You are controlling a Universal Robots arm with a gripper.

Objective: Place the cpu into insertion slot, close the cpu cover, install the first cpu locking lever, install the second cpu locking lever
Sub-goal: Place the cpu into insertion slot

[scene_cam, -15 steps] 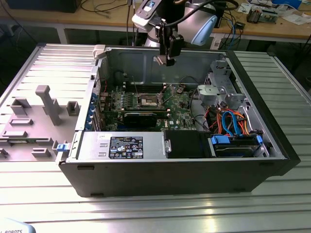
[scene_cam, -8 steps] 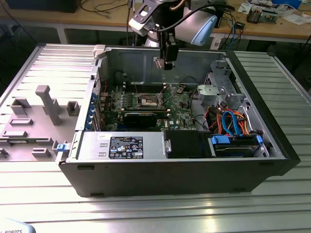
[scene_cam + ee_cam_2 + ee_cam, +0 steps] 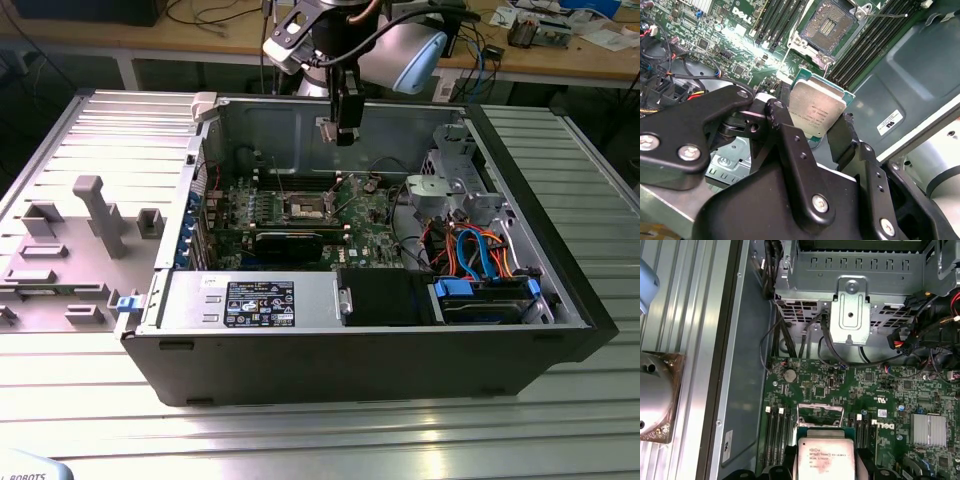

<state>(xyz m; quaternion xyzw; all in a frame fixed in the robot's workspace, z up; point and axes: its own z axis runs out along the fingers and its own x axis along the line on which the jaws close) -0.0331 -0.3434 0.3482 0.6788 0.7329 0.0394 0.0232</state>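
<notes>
Cpu [image 3: 817,110] is hanging above the insertion slot [image 3: 832,25], pinched by its edges in your gripper [image 3: 810,117]; any tilt or slip could, I judge, be bending socket pins.

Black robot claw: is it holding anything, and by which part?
The black gripper holds the small flat square silver-grey metal-topped cpu, its fingers pinching two opposite side edges.

The silver-grey arm [image 3: 405,45] with a pale blue cap carries matte black jointed fingers [image 3: 795,150] studded with silver screws.
</notes>
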